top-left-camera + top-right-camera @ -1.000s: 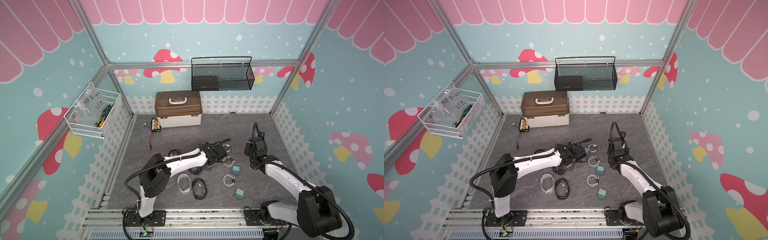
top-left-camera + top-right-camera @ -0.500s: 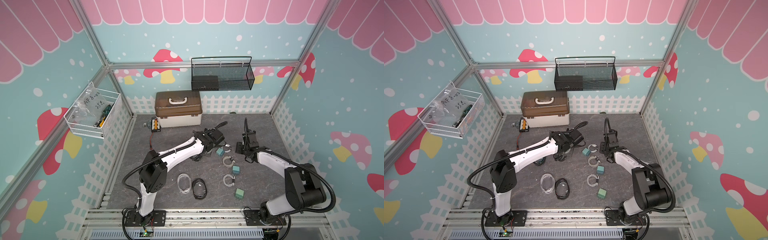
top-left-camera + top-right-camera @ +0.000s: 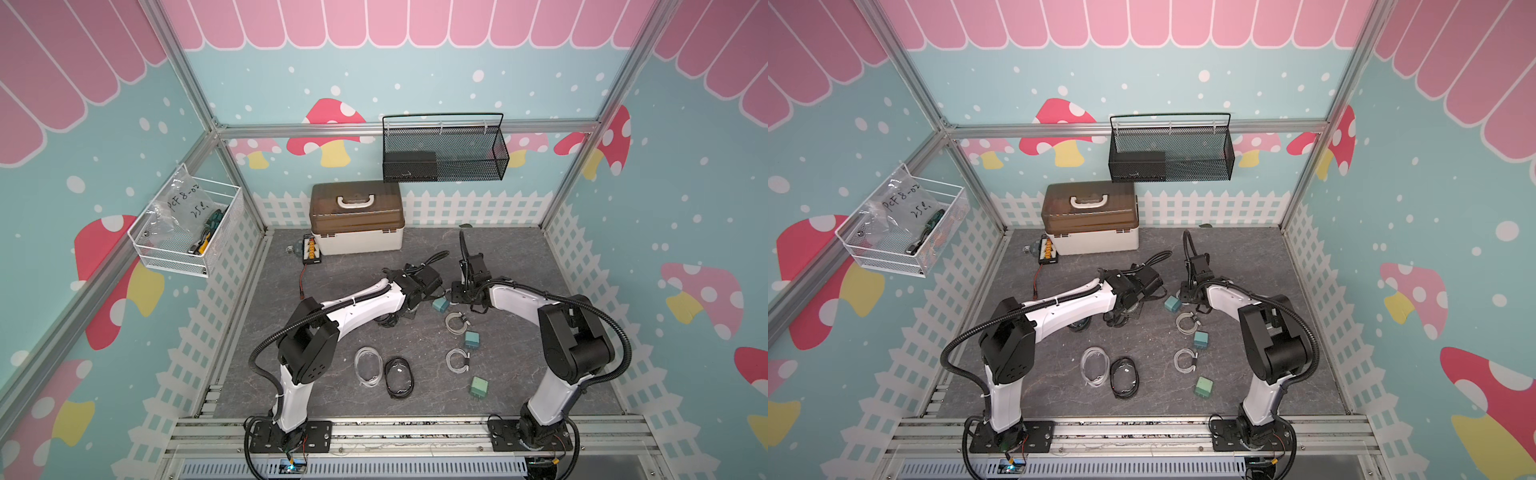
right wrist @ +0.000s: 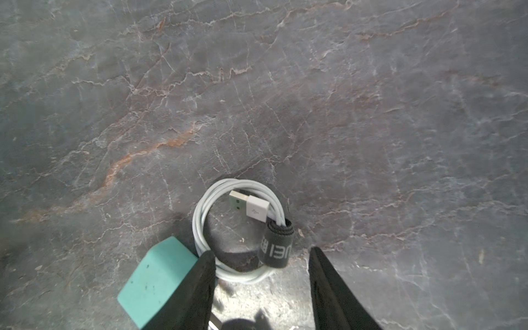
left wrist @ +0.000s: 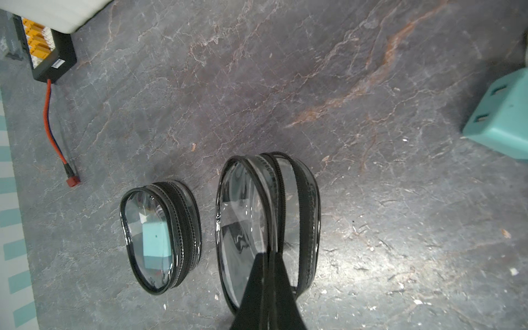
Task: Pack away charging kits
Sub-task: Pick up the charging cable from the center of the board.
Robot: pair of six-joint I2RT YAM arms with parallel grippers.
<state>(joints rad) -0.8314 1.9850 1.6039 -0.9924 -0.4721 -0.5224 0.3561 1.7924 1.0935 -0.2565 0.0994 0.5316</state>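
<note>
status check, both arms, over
Left gripper shut on black-rimmed pouch. Right gripper open, astride coiled cable. Teal adapter crowding that cable.

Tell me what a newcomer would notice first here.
The white-and-black left arm and right arm meet over the middle of the grey stone-patterned table. The left gripper is shut on the rim of a clear, black-rimmed oval pouch, beside a second such pouch with a teal cube inside. The right gripper stands open around a coiled white cable, a teal-green cube plug adapter right next to it.
</note>
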